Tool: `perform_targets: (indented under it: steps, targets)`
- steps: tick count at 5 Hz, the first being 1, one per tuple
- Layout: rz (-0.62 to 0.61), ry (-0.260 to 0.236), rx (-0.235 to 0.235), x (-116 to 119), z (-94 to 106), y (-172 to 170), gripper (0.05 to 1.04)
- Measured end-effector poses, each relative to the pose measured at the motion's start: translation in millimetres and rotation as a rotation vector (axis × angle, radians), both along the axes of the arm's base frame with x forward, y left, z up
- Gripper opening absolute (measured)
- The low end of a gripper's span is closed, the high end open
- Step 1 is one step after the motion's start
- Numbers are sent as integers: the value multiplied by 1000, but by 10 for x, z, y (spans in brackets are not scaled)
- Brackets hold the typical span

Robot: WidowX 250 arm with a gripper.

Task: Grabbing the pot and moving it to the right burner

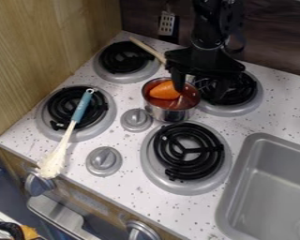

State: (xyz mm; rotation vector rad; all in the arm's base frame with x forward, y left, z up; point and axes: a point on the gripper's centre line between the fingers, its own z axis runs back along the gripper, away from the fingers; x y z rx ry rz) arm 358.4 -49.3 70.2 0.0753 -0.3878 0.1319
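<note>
I counted four burners (pixel 189 151) and one pot (pixel 170 114), upper middle of frame; my gripper (pixel 200 92) hung there, wide.

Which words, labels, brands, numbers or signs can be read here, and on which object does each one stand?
None can be read.
Pale strip on the wooden front panel: possibly a label, too small to read.
Pot and countertop knobs: no readable marking.

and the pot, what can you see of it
The pot is small, round, upright and open, of shiny, silvery metal, reddish inside, with an orange, carrot-like piece in it. It apparently stands on the speckled counter, among the four burners. The hand hangs at its rim; whether they touch is unclear.
</note>
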Motion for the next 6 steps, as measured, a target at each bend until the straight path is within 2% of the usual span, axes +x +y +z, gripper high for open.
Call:
perform_targets:
  steps: [1, 2, 3, 4, 6]
  targets:
    - [-167, 37, -29, 99, -171, 123, 996]
    - [-255, 33, -41, 160, -289, 126, 996]
    - [-266, 13, -43, 238, -430, 254, 997]
    - [-252, 29, -42, 325, -471, 276, 996]
    - [-218, 48, 6, 340, -576, 268, 996]
